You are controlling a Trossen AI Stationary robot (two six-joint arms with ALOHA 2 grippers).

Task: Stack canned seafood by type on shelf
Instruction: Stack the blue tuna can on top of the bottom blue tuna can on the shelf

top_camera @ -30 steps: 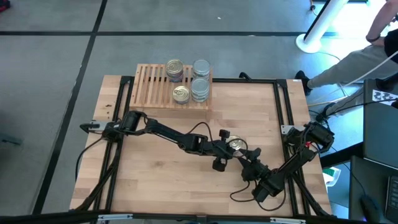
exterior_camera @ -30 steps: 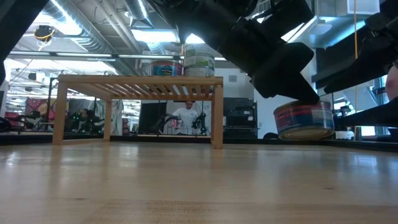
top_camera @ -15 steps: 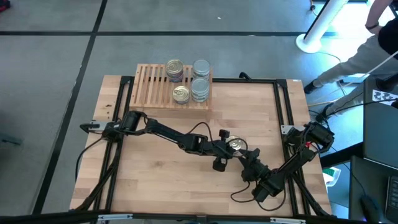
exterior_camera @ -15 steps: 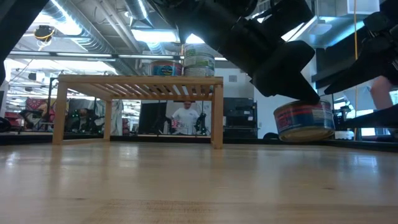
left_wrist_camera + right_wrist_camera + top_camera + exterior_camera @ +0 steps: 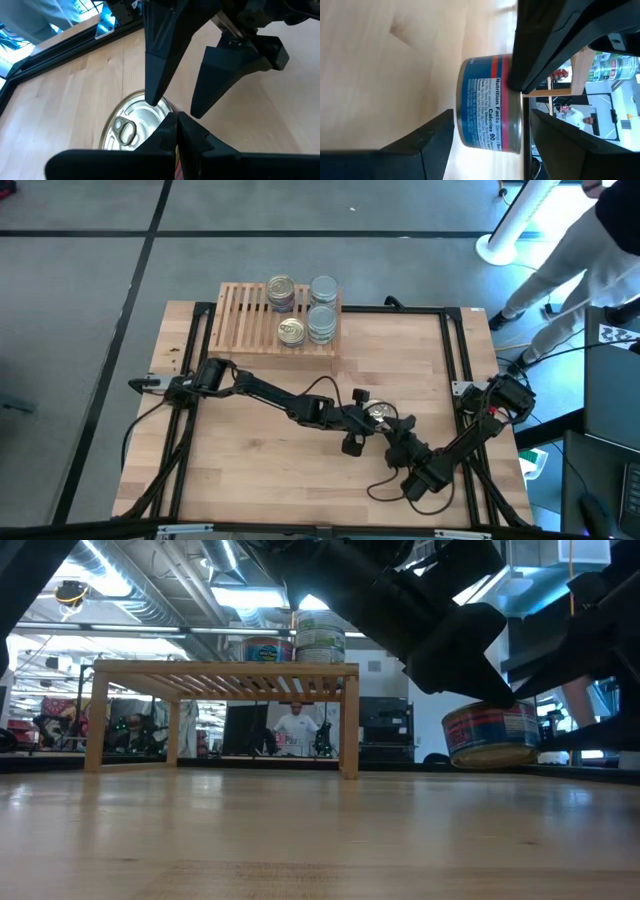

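One canned seafood tin [image 5: 380, 412] with a blue and red label [image 5: 487, 117] hangs in the air over mid-table, slightly tilted in the low view [image 5: 490, 735]. My left gripper [image 5: 372, 418] is shut, with its tips on the tin's top. My right gripper [image 5: 392, 428] stands open at the tin's near right. It is rolled, with one finger [image 5: 437, 140] at about the height of the tin's bottom and one finger [image 5: 555, 140] at lid height; whether they touch the tin I cannot tell. The shelf [image 5: 240, 320] at the far edge carries two gold-lidded tins [image 5: 281, 290], [image 5: 291, 331] and two silver-lidded tins [image 5: 323, 287], [image 5: 321, 323]. My left gripper holds the tin up by its rim in its shut fingertips [image 5: 177, 122], slanting down from the table's left. The tin stays held above the table, its top tipped a little in the low view.
A black frame [image 5: 455, 340] runs round the tabletop. A person [image 5: 590, 250] walks past the far right corner beside a white post base [image 5: 497, 248]. A cable [image 5: 385, 488] loops near my right arm. Bare wood lies at the near left.
My right gripper has rolled a little at the wrist beside the tin, and its arm has shifted slightly toward the near edge. The tin and my left gripper have kept still. The person at the far right has walked on.
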